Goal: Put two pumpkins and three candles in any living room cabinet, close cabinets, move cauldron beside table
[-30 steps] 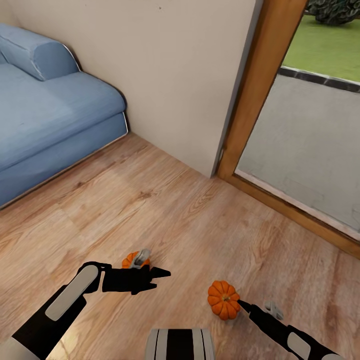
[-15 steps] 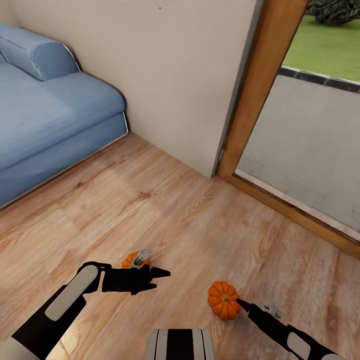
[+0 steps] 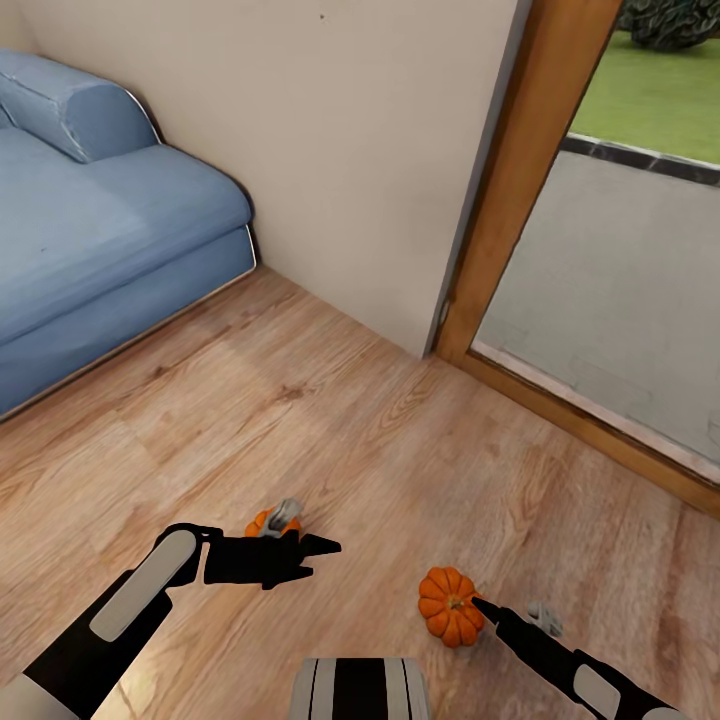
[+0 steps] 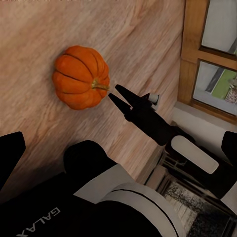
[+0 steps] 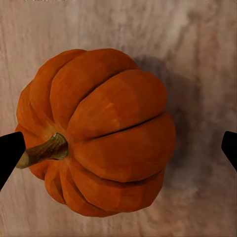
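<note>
Orange pumpkin (image 5: 98, 158) just beyond spread right fingers (image 5: 10, 150)

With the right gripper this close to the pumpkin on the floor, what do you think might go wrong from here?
The right gripper points at the loose pumpkin near its stem. The fingertips sit wide at the right wrist view's edges, so a push forward may roll it across the wood floor before they close. A grip on the rounded ribs could slip. The left gripper seems to cover part of a second pumpkin; it is not held.
</note>
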